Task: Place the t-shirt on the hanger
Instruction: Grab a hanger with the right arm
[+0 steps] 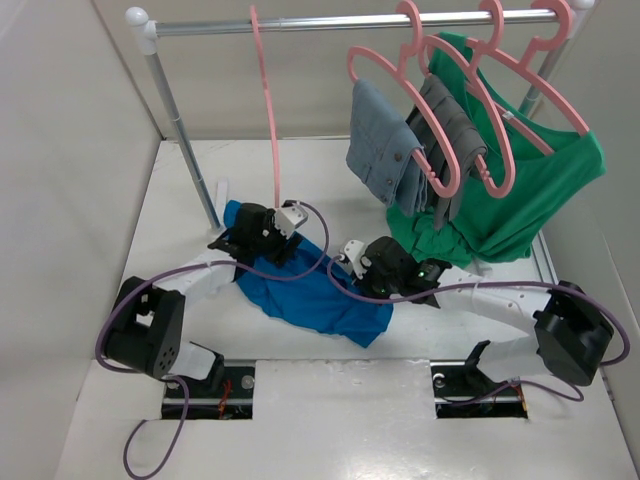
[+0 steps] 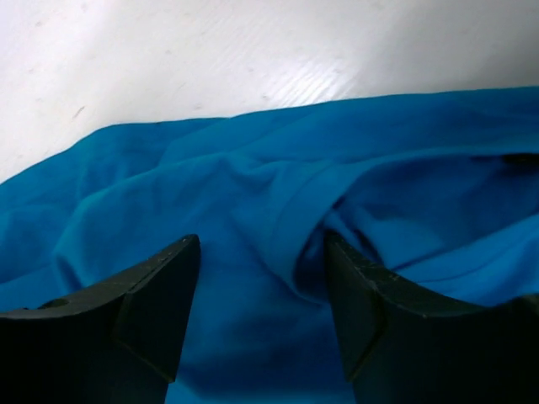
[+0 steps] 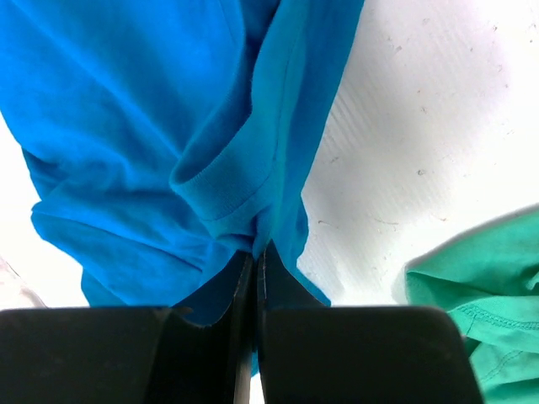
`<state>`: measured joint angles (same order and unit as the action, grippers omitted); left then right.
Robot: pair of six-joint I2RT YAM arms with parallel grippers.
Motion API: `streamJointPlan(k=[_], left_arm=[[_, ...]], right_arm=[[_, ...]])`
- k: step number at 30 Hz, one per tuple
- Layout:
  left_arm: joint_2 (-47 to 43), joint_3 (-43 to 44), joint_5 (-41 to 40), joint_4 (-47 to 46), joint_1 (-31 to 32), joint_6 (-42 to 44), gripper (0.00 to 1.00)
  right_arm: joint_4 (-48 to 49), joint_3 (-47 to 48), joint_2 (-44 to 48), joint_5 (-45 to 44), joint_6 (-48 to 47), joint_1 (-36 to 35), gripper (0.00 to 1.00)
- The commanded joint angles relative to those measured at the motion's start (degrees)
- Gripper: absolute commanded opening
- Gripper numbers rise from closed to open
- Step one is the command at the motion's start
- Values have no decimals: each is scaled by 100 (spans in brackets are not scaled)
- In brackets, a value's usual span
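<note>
The blue t-shirt lies crumpled on the white table between my two arms. My left gripper is down on its upper left part. In the left wrist view that gripper stands open, its black fingers astride a raised fold of the t-shirt. My right gripper sits at the cloth's right edge. Seen from its wrist, the right gripper is shut on a ribbed edge of the t-shirt. The bare pink hanger hangs edge-on from the rail, just above the left gripper.
A metal rail on an upright pole spans the back. Pink hangers on it carry grey garments and a green shirt, whose hem lies close to my right gripper. White walls stand at the left and back.
</note>
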<state>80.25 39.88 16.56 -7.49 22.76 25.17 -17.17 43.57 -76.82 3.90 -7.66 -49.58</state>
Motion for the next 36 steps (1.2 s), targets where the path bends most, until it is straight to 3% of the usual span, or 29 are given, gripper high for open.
streamJointPlan(k=[1,4,8,9,10,13,17,20,21,26,27,28,29,32,36], left_arm=[[17,283,-408,-138,0,50,55],[79,406,-197,-87,52,50,52],[236,355,49,247,166,322,38],[237,302,49,248,167,322,27],[237,301,49,300,167,322,0],[184,249,49,361,167,322,0],[18,380,49,765,167,296,0],[-96,512,49,1038,167,225,0],[-149,512,102,1187,167,138,0],[-518,355,155,1486,167,85,0],[-571,354,94,1487,167,85,0],[-572,302,93,1487,167,85,0],[-641,232,93,1487,167,85,0],[-756,161,32,1373,167,-20,0],[-887,38,-20,1250,167,-73,0]], right_arm=[[-50,231,97,-91,20,-43,2],[-50,231,97,-39,19,-43,2],[-50,231,158,-39,19,-43,2],[-50,179,158,-99,19,-43,2],[-50,178,210,-100,19,-43,2],[-102,178,263,-161,19,-43,4],[-374,441,474,-310,-43,-43,52],[-664,906,913,-774,36,-305,59],[-761,1055,1018,-925,37,-585,66],[-2015,2540,1222,-1900,361,-1430,66],[-2123,2760,1222,-2163,362,-1562,88],[-2194,3006,1222,-2287,423,-1781,88],[-2281,3548,1169,-2402,423,-1870,98],[-2457,4943,801,-2780,345,-2133,100],[-2232,6719,-137,-3316,-532,-2468,100]])
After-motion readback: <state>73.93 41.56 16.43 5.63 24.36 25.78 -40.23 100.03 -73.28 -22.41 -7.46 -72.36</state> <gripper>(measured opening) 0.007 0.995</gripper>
